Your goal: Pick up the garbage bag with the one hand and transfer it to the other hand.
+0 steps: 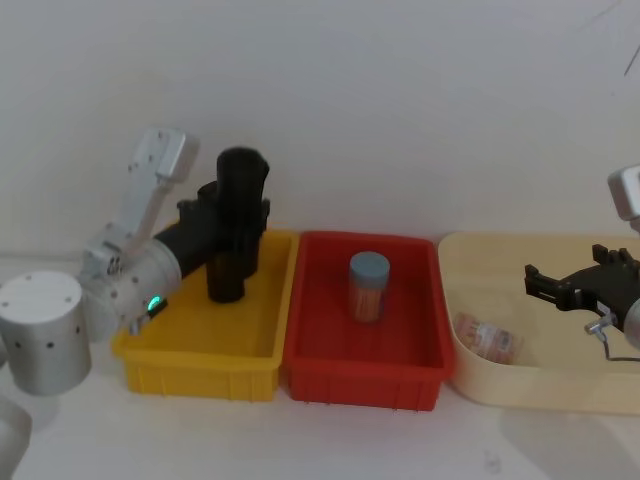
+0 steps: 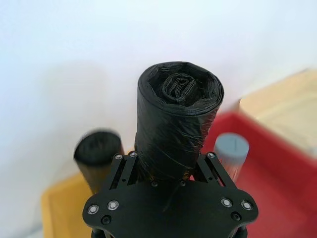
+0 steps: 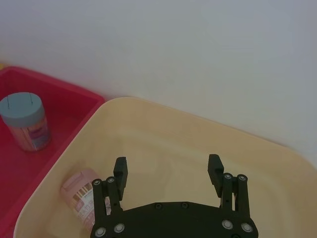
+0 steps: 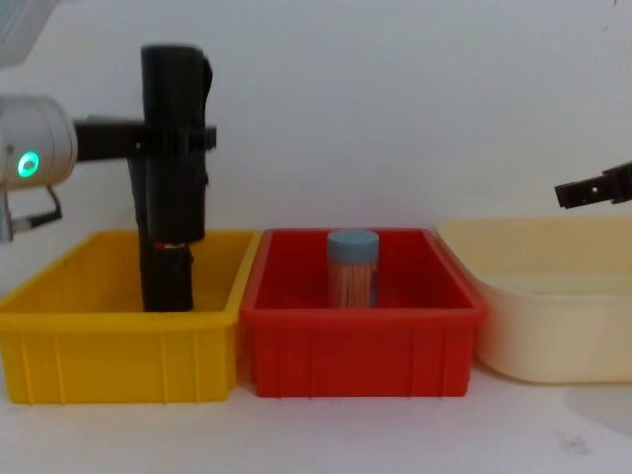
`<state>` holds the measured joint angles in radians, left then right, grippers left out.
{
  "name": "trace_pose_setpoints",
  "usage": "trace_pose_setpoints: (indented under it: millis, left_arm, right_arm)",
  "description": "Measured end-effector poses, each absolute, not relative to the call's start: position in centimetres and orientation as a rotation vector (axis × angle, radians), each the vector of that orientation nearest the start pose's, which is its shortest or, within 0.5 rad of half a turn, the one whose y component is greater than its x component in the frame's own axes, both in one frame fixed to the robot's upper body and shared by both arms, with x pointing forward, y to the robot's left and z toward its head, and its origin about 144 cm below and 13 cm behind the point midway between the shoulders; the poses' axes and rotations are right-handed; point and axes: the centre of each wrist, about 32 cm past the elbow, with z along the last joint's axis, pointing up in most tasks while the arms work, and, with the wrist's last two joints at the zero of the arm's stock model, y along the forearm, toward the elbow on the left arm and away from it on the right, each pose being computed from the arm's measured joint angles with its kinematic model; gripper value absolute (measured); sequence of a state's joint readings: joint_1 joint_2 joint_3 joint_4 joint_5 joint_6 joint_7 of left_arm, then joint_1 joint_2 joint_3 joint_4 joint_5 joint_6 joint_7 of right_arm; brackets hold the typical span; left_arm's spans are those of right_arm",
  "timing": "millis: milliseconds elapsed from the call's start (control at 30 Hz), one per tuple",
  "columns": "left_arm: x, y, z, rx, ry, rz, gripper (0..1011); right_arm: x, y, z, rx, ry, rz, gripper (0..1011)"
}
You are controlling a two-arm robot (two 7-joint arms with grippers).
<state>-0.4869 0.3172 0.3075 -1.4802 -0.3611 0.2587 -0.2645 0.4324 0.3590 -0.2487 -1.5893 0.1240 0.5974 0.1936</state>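
left gripper [image 1: 240, 216] on silver arm with green light [image 1: 153, 303], fingers clamped on garbage bag [image 1: 242, 180]. bag upright, raised over back of yellow bin [image 1: 196, 354]. second black roll [image 1: 227, 278] upright in yellow bin, just left of held bag. red bin [image 1: 362, 388] touching yellow bin, holds upright jar [image 1: 368, 287] with grey-blue lid. right gripper [image 1: 541, 282] over beige tub [image 1: 520, 388], fingers apart, nothing between. pink-labelled bottle [image 1: 488, 338] lying in tub.

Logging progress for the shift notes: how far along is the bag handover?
Done: the left gripper is shut on the garbage bag and holds it upright over the yellow bin. In hand: the lifted bag, ready to carry across. Left: the handover itself. The right gripper hangs open over the beige tub, well apart from the bag.
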Motion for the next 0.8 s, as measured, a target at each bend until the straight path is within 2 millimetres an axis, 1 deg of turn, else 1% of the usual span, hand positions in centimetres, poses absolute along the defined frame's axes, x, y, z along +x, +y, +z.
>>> trace_pose_setpoints:
  millis: [133,167,267,333,400,567,800]
  left_arm:
    - [57.0,23.2,129.9,-0.008,-0.097,1.031,403]
    - [57.0,23.2,129.9,-0.008,-0.097,1.031,403]
    - [57.3,22.7,130.9,-0.035,-0.106,1.003,403]
    - [57.4,22.4,131.3,-0.044,-0.106,0.986,403]
    - [57.6,22.2,131.5,-0.050,-0.104,0.972,403]
    - [58.4,20.9,131.9,-0.065,-0.084,0.901,403]
    - [59.4,19.2,131.7,-0.064,-0.053,0.820,403]
  right_arm:
    - [54.8,-25.6,129.4,-0.407,-0.050,-1.259,999]
    - [54.8,-25.6,129.4,-0.407,-0.050,-1.259,999]
    - [54.8,-25.6,129.4,-0.407,-0.050,-1.259,999]
    - [54.8,-25.6,129.4,-0.407,-0.050,-1.259,999]
    - [54.8,-25.6,129.4,-0.407,-0.050,-1.259,999]
    - [54.8,-25.6,129.4,-0.407,-0.050,-1.259,999]
    - [54.8,-25.6,129.4,-0.407,-0.050,-1.259,999]
